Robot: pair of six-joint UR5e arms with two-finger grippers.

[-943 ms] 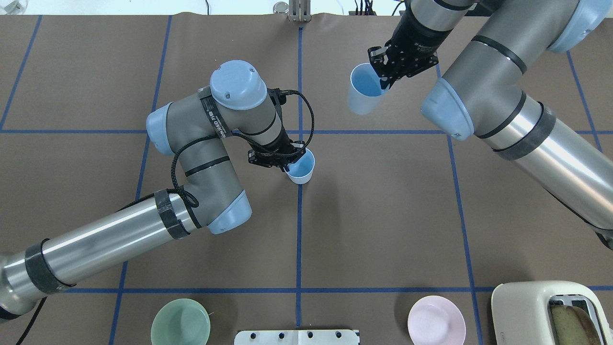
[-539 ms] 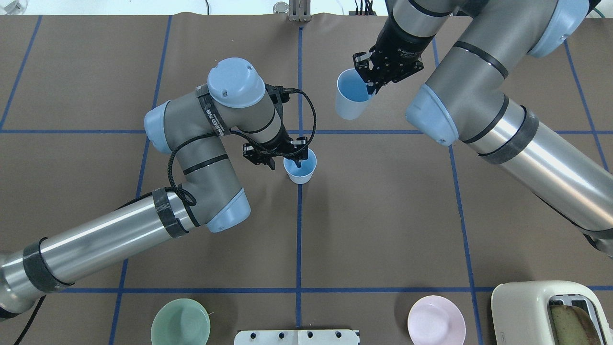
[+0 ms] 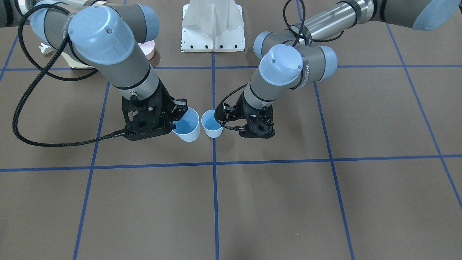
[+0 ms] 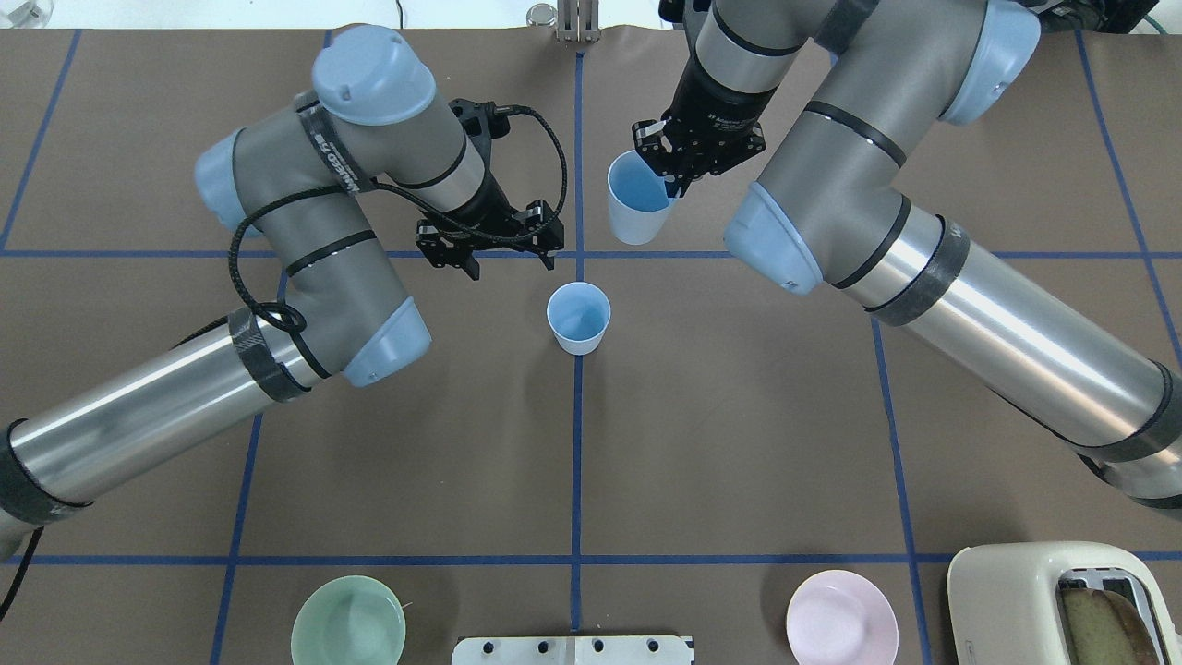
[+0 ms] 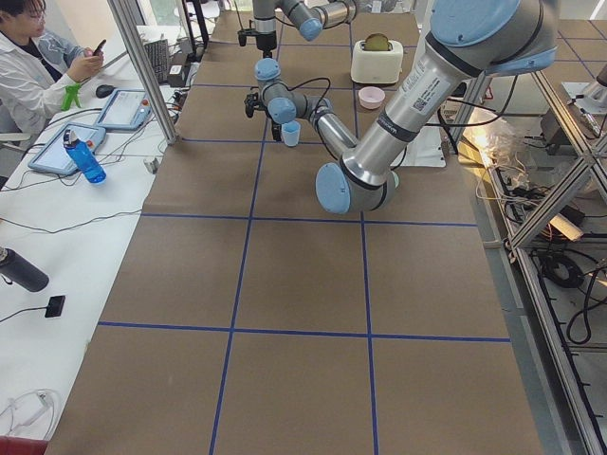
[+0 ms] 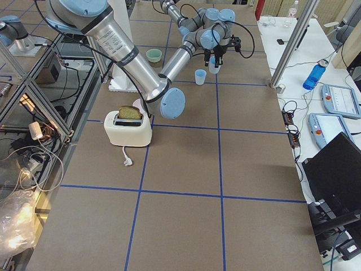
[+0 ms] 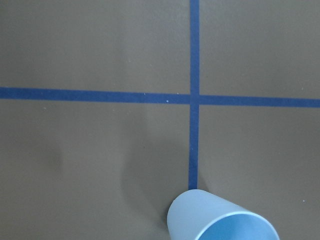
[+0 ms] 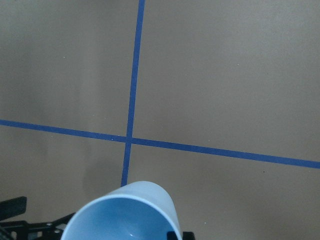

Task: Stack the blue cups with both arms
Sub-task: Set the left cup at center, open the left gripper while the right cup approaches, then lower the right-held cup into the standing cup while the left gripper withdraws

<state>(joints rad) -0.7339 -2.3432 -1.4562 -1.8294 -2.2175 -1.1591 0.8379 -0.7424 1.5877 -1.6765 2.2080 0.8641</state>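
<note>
One blue cup stands upright on the table on the blue centre line; it also shows in the front view and at the bottom of the left wrist view. My left gripper is open and empty, raised to the far left of that cup and apart from it. My right gripper is shut on the rim of the second blue cup, held in the air beyond the standing cup. The held cup fills the bottom of the right wrist view and sits beside the standing one in the front view.
A mint-green bowl, a pink bowl and a cream toaster with bread stand along the near edge. The white pedestal is between the bowls. Blue tape lines grid the brown table.
My left gripper opened, let go of the standing cup and drew back to the far left. My right arm carried its cup leftwards, closer to the centre line.
</note>
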